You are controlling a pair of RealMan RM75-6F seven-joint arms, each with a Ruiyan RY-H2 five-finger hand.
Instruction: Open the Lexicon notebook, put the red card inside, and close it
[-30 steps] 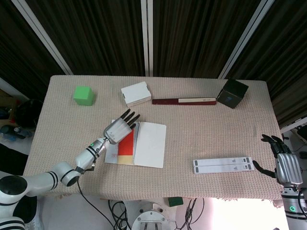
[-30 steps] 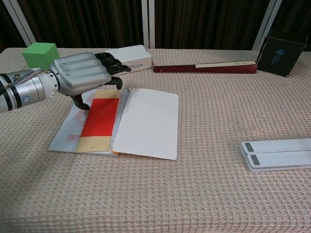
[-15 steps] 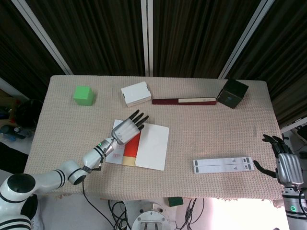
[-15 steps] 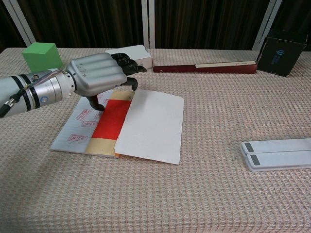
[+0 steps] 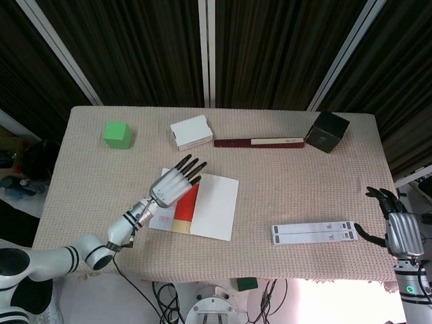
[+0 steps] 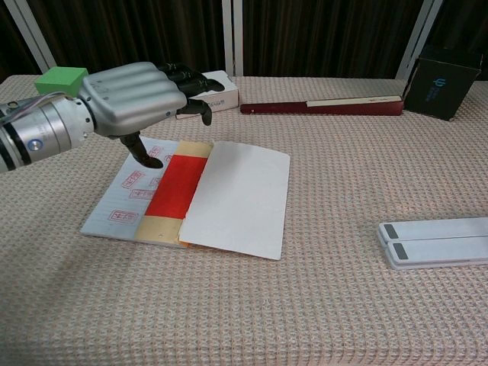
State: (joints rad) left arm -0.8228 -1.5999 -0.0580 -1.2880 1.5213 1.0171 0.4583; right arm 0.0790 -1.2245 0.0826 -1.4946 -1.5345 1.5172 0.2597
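The Lexicon notebook (image 5: 214, 206) (image 6: 240, 198) lies on the cloth left of centre. Its white leaf lies flat on the right and a grey part printed with red stamps (image 6: 126, 202) shows on the left. The red card (image 5: 187, 202) (image 6: 177, 187) lies lengthwise between them, its right edge tucked under the white leaf and a tan strip at its near end. My left hand (image 5: 174, 183) (image 6: 137, 95) hovers palm down above the notebook's far left corner, fingers spread, holding nothing. My right hand (image 5: 399, 229) hangs off the table's right edge, fingers apart and empty.
Along the far side stand a green cube (image 5: 117, 133) (image 6: 62, 78), a white box (image 5: 191, 131) (image 6: 210, 91), a long dark red case (image 5: 258, 142) (image 6: 320, 106) and a black box (image 5: 327, 131) (image 6: 442, 74). A pair of flat white strips (image 5: 314, 233) (image 6: 435, 242) lies near right.
My left hand slid right over the notebook, nudging it and the card slightly right, then lifted clear. The right hand has barely moved.
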